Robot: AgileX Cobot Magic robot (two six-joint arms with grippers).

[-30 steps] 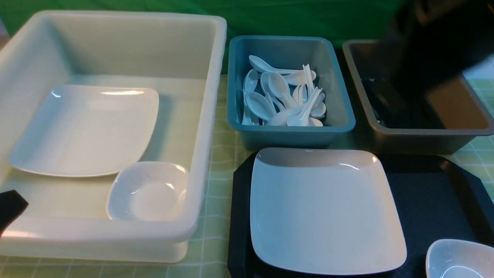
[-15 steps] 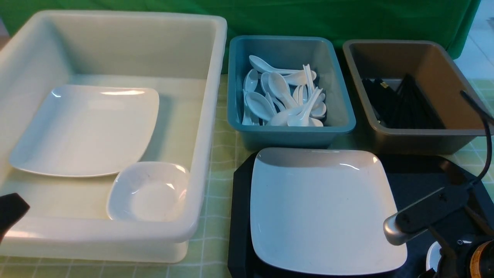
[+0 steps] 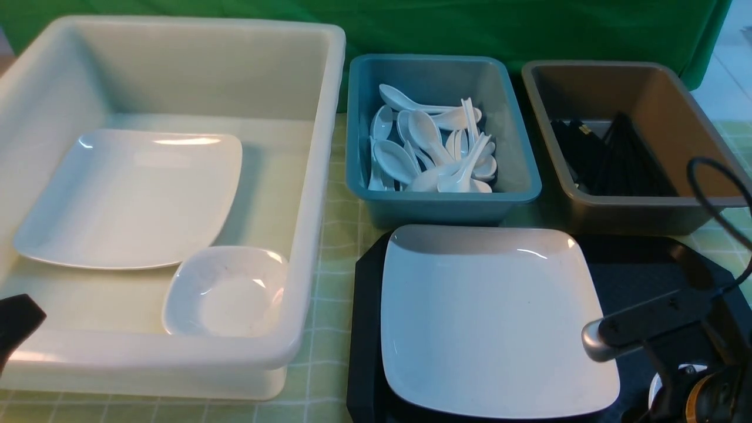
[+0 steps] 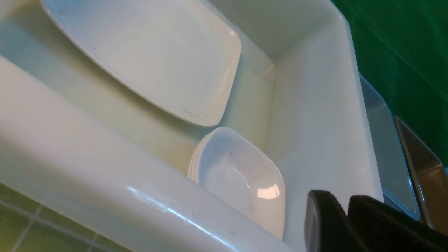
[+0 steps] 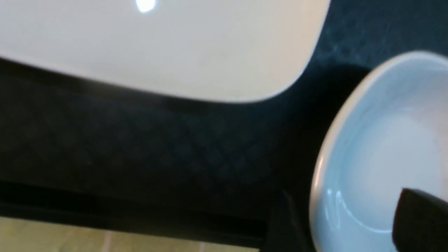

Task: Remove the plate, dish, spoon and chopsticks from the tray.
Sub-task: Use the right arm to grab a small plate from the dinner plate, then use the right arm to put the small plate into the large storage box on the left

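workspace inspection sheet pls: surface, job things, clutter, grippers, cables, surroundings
surface: green checked tablecloth under tubs and tray
job's things: plate on black tray; small dish beside it on tray; nothing else seen there
clutter: white tub holds second plate and small dishes; blue tub spoons; brown tub chopsticks
grippers: left gripper by white tub's near rim, shut, empty; right gripper over dish, part open
cables: black cable loops from right arm
surroundings: green backdrop

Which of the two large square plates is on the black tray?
The plate in front of the blue tub, lying on the tray; the other large plate lies inside the white tub.
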